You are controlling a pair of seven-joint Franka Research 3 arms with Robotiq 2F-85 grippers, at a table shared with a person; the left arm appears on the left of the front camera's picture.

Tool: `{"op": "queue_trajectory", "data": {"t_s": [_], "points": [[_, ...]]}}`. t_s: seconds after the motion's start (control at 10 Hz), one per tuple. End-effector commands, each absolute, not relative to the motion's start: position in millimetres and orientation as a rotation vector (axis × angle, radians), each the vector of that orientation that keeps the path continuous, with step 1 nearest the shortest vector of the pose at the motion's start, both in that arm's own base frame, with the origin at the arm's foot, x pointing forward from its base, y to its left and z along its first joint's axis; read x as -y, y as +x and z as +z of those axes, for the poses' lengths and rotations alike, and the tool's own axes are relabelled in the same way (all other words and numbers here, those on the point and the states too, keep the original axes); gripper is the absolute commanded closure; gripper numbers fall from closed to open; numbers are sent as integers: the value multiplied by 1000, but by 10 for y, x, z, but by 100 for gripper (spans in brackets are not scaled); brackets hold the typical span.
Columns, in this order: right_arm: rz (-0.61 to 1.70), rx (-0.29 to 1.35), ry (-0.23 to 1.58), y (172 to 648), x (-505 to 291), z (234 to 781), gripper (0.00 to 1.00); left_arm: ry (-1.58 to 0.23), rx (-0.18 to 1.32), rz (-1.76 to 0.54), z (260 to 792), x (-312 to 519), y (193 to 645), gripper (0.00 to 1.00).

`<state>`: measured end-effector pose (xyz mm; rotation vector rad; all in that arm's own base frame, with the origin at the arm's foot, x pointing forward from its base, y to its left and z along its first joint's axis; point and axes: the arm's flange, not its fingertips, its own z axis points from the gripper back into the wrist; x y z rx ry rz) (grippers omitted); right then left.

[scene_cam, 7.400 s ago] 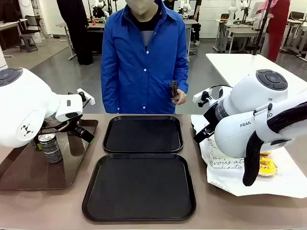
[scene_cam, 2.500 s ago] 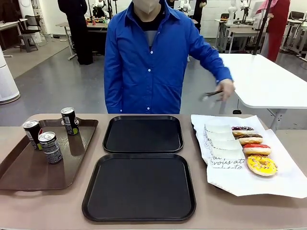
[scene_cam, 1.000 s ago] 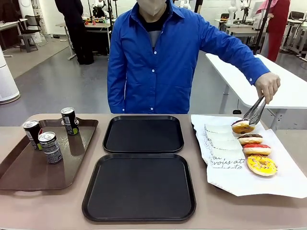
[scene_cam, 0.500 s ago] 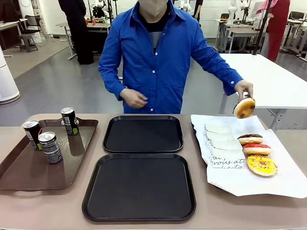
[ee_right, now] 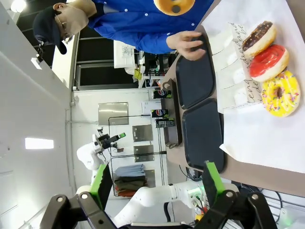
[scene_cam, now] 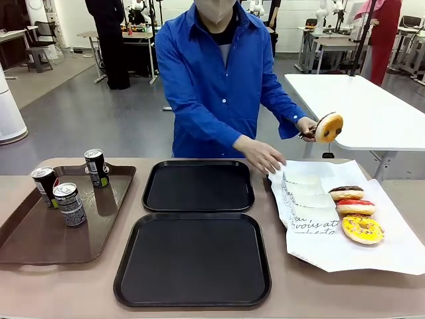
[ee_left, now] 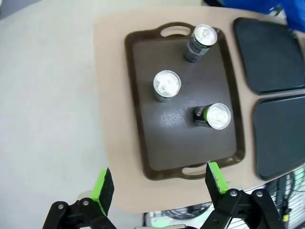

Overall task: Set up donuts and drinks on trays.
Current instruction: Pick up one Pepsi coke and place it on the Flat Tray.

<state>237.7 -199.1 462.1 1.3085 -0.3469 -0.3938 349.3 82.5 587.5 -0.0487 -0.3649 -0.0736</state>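
Donut step, we reckon: the person holds a donut (scene_cam: 329,126) up, trays (scene_cam: 198,186) bare. Our left hand (ee_left: 158,180) and right hand (ee_right: 157,177) sit apart; next we'd grab a can (ee_left: 167,85).

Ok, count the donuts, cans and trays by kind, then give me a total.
Donuts: 4 (chocolate, red and yellow on the paper, one held up by the person)
Cans: 3
Black trays: 2
Brown tray: 1
Total: 10
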Motion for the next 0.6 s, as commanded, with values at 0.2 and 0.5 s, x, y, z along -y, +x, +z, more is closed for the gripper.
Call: {"op": "queue_trajectory", "data": {"t_s": [0.2, 0.5], "points": [[-387, 349, 1325, 2376, 1998, 4612, 0, 172, 241, -226, 5766, 213, 3997, 0], [-387, 349, 1325, 2376, 1998, 4612, 0, 150, 252, -251, 5689, 385, 4003, 0]]}}
